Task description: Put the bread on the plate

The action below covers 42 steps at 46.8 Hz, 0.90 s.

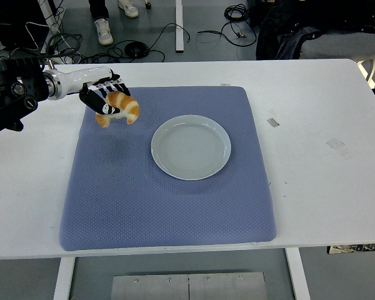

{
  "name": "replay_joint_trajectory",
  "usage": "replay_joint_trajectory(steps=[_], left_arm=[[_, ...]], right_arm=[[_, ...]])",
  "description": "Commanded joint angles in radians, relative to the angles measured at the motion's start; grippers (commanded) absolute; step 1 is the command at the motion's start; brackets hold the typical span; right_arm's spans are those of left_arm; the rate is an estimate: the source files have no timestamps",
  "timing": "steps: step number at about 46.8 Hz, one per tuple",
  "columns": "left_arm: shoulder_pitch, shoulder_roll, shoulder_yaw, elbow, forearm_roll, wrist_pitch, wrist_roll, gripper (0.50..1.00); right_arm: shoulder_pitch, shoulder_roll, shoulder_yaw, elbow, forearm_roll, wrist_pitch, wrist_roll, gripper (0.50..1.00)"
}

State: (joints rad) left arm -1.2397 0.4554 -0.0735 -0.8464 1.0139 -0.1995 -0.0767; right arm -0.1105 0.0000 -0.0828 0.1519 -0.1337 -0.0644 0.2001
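Note:
My left hand (107,103) comes in from the left edge and is shut on the bread (121,108), a golden-brown croissant-shaped piece. It holds the bread in the air above the far left part of the blue mat (169,187). The pale grey plate (190,147) lies empty on the mat, to the right of the hand and a little nearer. The right arm is out of view.
The mat lies on a white table (325,156). Small tape marks (272,122) sit on the table right of the mat. A person's feet and cables show on the floor beyond the far edge.

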Motion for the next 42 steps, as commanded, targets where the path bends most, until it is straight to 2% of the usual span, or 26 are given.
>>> replay_joint_trajectory(steps=[1, 7, 14, 35, 42], left_arm=[[-0.009, -0.027, 0.003, 0.001, -0.017, 0.0, 0.003, 0.661], [-0.015, -0.092, 0.001, 0.015, -0.02, 0.002, 0.012, 0.661], [-0.035, -0.136, 0.001, 0.021, -0.02, 0.0, 0.015, 0.661], [-0.064, -0.213, 0.003, 0.015, -0.02, -0.001, 0.032, 0.661], [-0.072, -0.213, 0.001, -0.003, -0.02, -0.029, 0.032, 0.663]], right_arm=[[0.0, 0.0, 0.0, 0.0, 0.0, 0.0, 0.001, 1.0], [0.0, 0.0, 0.0, 0.0, 0.0, 0.0, -0.001, 1.0], [0.0, 0.0, 0.0, 0.0, 0.0, 0.0, -0.001, 1.0], [0.0, 0.0, 0.0, 0.0, 0.0, 0.0, -0.001, 1.0], [0.0, 0.0, 0.0, 0.0, 0.0, 0.0, 0.001, 1.0]])
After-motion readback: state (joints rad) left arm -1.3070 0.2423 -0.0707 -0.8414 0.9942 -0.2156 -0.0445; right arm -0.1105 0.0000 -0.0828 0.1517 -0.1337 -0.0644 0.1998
